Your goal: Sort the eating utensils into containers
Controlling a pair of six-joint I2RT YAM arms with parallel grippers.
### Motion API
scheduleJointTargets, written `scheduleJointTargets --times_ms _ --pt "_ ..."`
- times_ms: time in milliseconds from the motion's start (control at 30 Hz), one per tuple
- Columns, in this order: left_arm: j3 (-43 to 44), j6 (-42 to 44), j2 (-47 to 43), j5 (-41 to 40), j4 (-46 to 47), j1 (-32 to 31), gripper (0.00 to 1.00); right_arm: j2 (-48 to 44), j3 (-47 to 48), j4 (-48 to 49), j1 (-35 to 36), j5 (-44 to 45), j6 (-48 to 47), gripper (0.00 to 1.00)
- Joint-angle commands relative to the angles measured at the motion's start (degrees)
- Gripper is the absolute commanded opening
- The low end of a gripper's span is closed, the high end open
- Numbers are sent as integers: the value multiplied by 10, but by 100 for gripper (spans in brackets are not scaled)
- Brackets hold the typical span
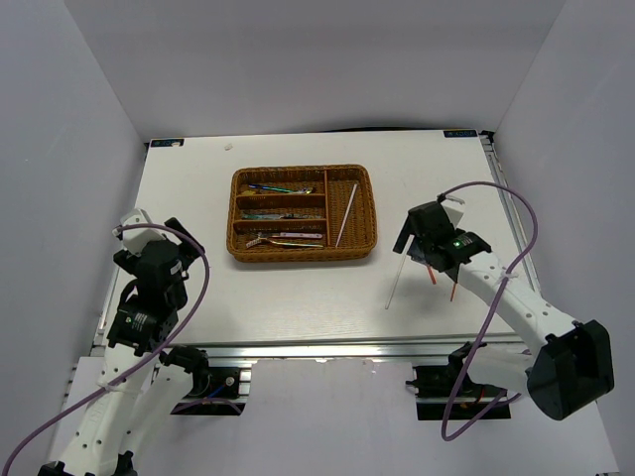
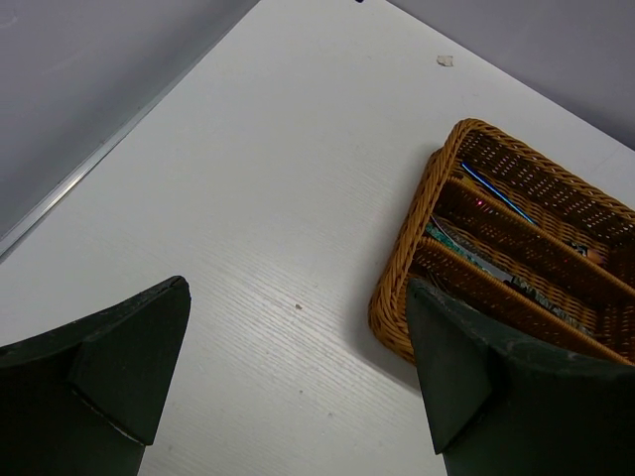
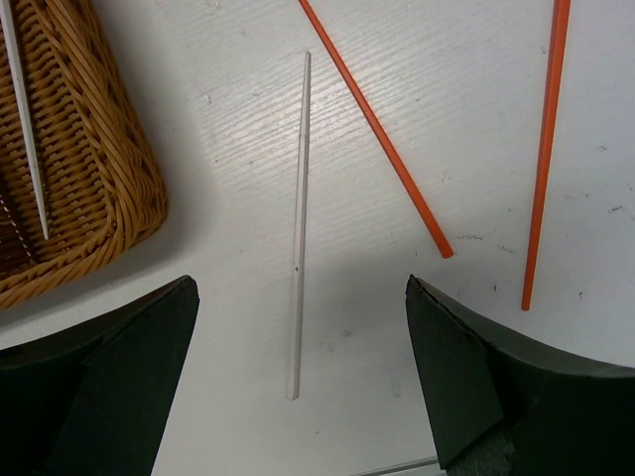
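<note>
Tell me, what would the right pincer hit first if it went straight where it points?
The right pincer would probably meet the white chopstick on the table, lying between its open fingers.

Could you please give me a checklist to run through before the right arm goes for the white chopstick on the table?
1. Right tool open: ok.
2. White chopstick centred under the right tool: ok.
3. Orange chopsticks lying apart from the white one: ok.
4. Tray has room in its vertical slot: ok.
5. Left tool open, off to the tray's side: ok.
6. Right tool's height above the chopstick: cannot tell.
</note>
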Motion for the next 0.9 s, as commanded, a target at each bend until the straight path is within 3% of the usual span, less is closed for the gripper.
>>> scheduleJointTargets --times_ms 0,667,867 --pt "0 -5 -1 -14 -8 2 98 6 -10 18 3 -9 -9 89" --pt "0 -6 -2 -15 -8 2 98 -4 -20 27 13 -45 -12 89" --pt "-1 -2 2 -6 -3 3 98 -22 -36 36 20 -21 16 89"
